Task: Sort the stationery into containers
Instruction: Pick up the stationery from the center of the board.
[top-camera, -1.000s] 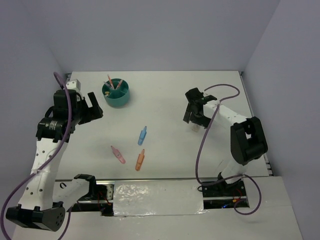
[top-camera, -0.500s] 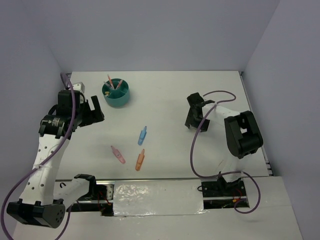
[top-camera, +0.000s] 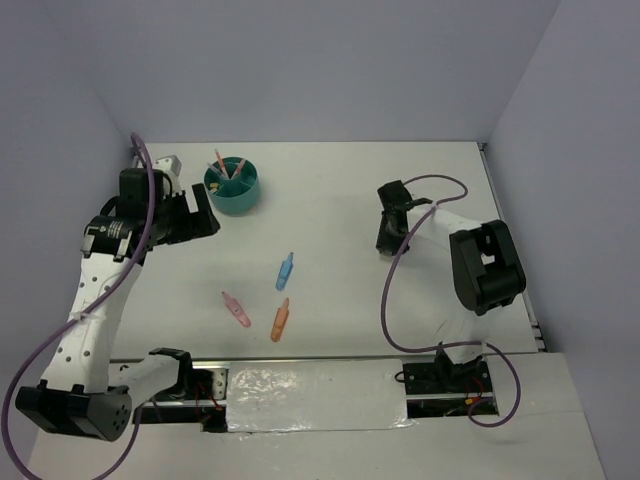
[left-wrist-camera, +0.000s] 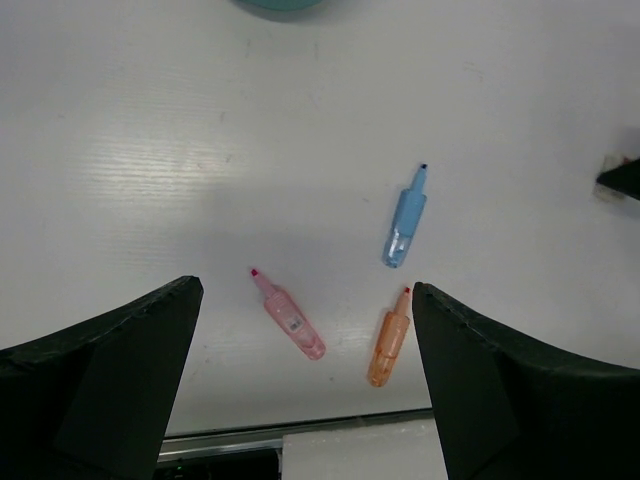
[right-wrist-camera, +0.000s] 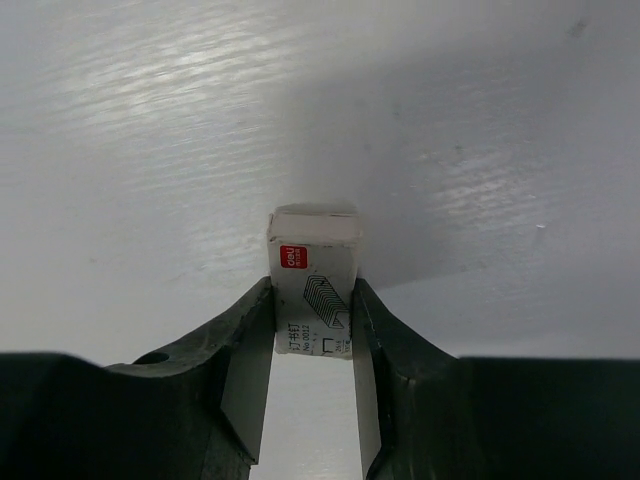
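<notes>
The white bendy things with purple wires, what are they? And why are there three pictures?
They are two robot arms bolted to a white table. One picture looks down from above. The other two come from little cameras on each arm's wrist, so the black shapes at the bottom are that arm's own fingers. On the table lie a pink marker, an orange marker, a blue marker and a round teal pot with pens in it. The left gripper is wide open and holds nothing. The right gripper squeezes a little white box with a red label.
</notes>
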